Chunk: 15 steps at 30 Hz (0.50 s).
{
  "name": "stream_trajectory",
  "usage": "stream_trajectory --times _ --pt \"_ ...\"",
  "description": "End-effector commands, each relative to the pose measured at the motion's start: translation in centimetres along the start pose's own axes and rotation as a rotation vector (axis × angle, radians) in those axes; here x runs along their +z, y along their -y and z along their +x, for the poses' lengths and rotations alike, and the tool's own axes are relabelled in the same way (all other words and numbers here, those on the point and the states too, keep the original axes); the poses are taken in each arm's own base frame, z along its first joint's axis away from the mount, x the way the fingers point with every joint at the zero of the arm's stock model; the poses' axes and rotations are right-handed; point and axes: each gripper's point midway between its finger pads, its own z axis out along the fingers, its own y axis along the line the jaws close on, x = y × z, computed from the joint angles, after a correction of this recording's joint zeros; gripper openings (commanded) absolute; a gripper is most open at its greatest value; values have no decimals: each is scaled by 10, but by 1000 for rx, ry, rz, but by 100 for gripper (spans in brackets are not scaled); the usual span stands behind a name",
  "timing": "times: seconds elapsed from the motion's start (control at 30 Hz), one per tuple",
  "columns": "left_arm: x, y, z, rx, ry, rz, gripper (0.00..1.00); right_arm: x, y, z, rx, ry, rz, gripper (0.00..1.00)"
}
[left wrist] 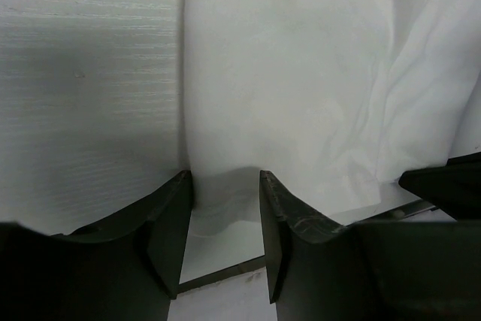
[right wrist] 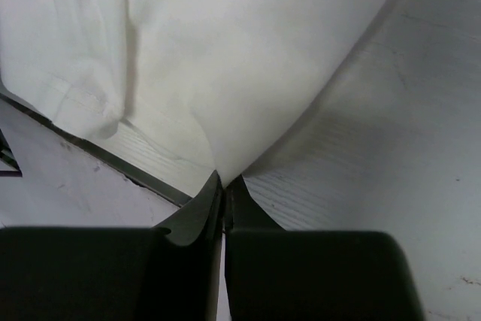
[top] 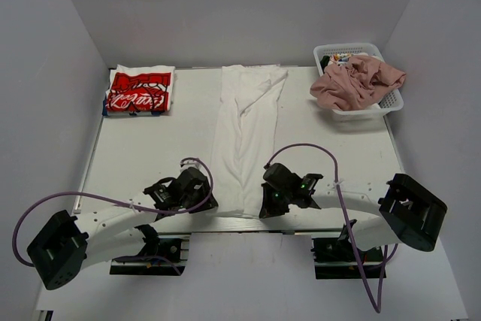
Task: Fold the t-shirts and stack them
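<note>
The large white t-shirt lies as a long narrow strip down the middle of the table. My left gripper is at its near left corner. In the left wrist view this gripper is open, with the shirt's hem between the fingers. My right gripper is at the near right corner. In the right wrist view it is shut on the shirt's edge, which lifts into a tented fold. The red-print t-shirt lies folded at the far left. The dusty-pink t-shirt is heaped in the basket.
The white lattice basket stands at the far right corner of the table. White walls enclose the table on three sides. The table's near edge runs just below both grippers.
</note>
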Motion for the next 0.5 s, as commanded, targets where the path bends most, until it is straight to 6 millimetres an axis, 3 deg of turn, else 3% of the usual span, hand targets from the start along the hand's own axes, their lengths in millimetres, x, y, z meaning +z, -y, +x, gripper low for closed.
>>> stream_trajectory --times 0.0,0.2,0.33,0.47 --pt "0 -47 44 14 -166 -145 52 -1 -5 -5 -4 21 14 0" --pt "-5 -57 54 -3 -210 -192 49 0 -4 -5 -7 25 20 0" --pt "-8 -59 60 -6 -235 -190 41 -2 -6 -7 -11 38 17 0" --pt "-4 -55 62 -9 -237 -155 23 -3 -8 -11 -26 58 6 0"
